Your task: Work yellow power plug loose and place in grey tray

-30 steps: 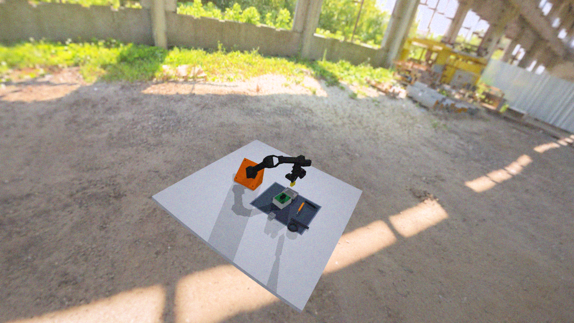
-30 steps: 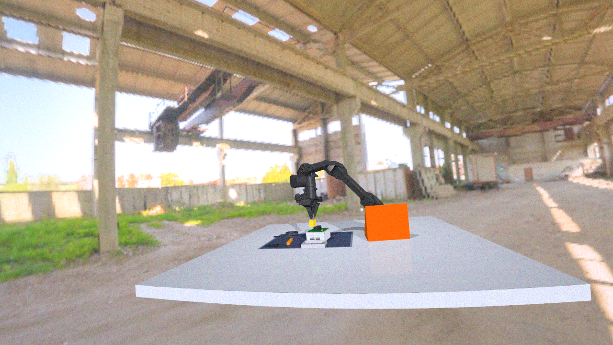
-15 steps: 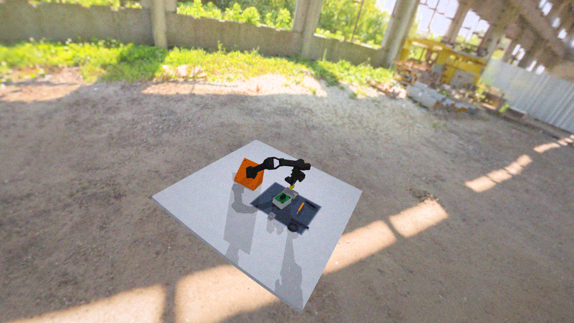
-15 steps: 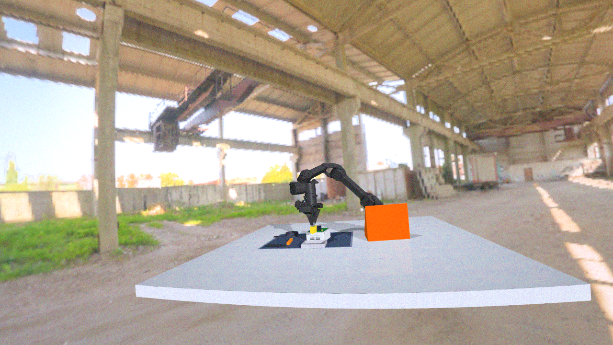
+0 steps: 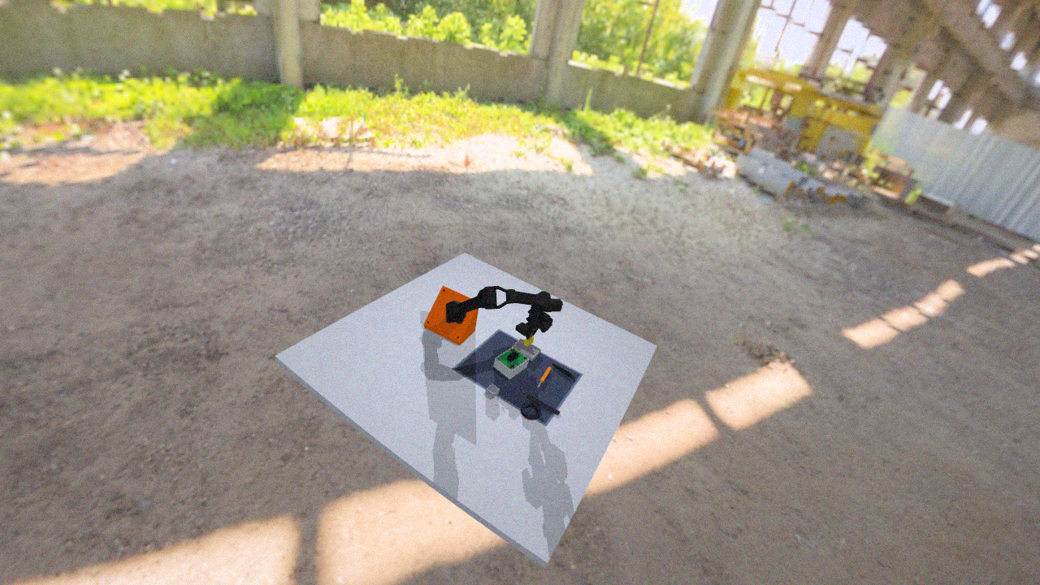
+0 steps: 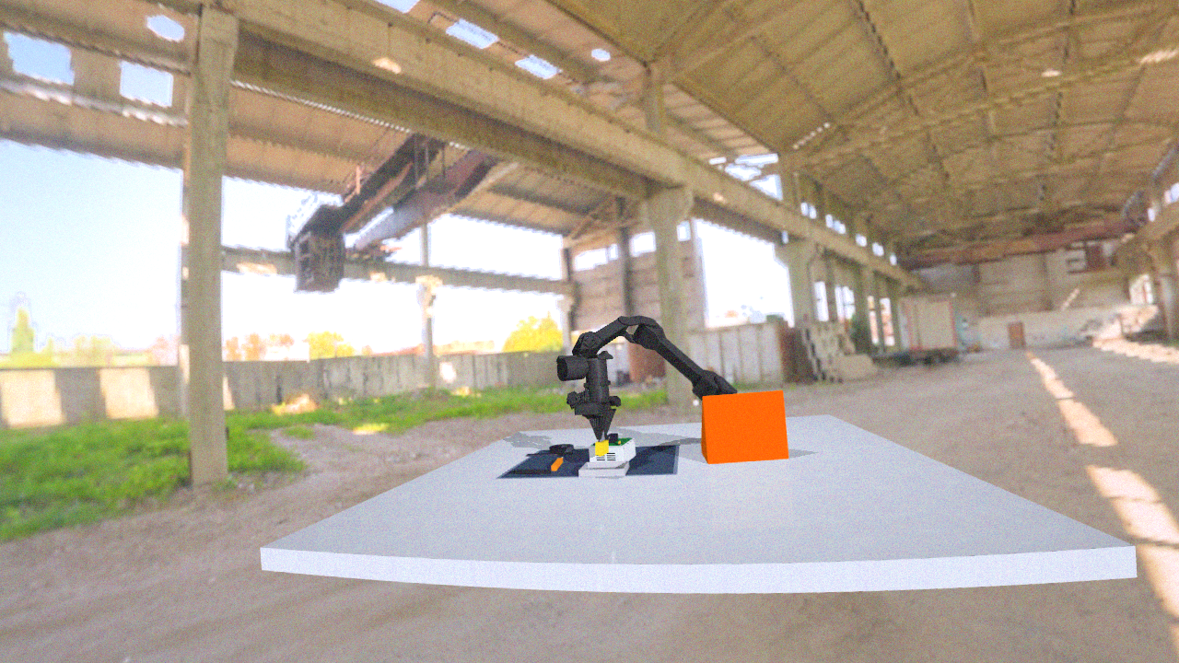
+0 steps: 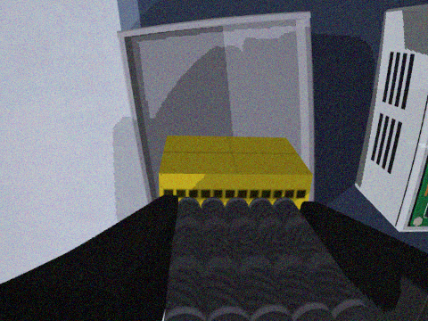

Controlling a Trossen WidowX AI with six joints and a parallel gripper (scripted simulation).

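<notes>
White showed first in the exterior view, in the table [image 5: 348, 363] [image 6: 692, 528] [image 7: 58, 111] on which the work was laid out. Left to right, a black ring [image 5: 530, 418] [image 6: 561, 447] and an orange-handled tool [image 5: 545, 374] [image 6: 557, 464] lay on the dark mat [image 5: 479, 356] [image 6: 659, 461] [image 7: 339, 89], aside from the job and presumably not needed for it. The yellow plug [image 5: 528, 340] [image 6: 601, 447] [image 7: 232, 156], out of its socket, was clamped in the pincer [image 5: 530, 334] [image 6: 601, 437] [image 7: 239, 214], its row of small holes beside the fingertips. The pincer pointed down, probably so that the plug could be lowered without tipping. The grey tray [image 5: 536, 353] [image 6: 603, 473] [image 7: 305, 89] lay under it as its receiver; the wrist view placed the plug over the tray's nearer part, close to the right wall, where a small shift inward might have prevented a catch on the rim. Whether it touched the tray could not be told. Just beside stood the white box [image 5: 511, 372] [image 6: 624, 454] [image 7: 401, 178], holding up the green circuit board [image 5: 520, 356] [image 6: 620, 442] [image 7: 421, 209]. Farthest right, the orange block [image 5: 436, 320] [image 6: 745, 425] carried the arm. Lowering, release and withdrawal remained.
</notes>
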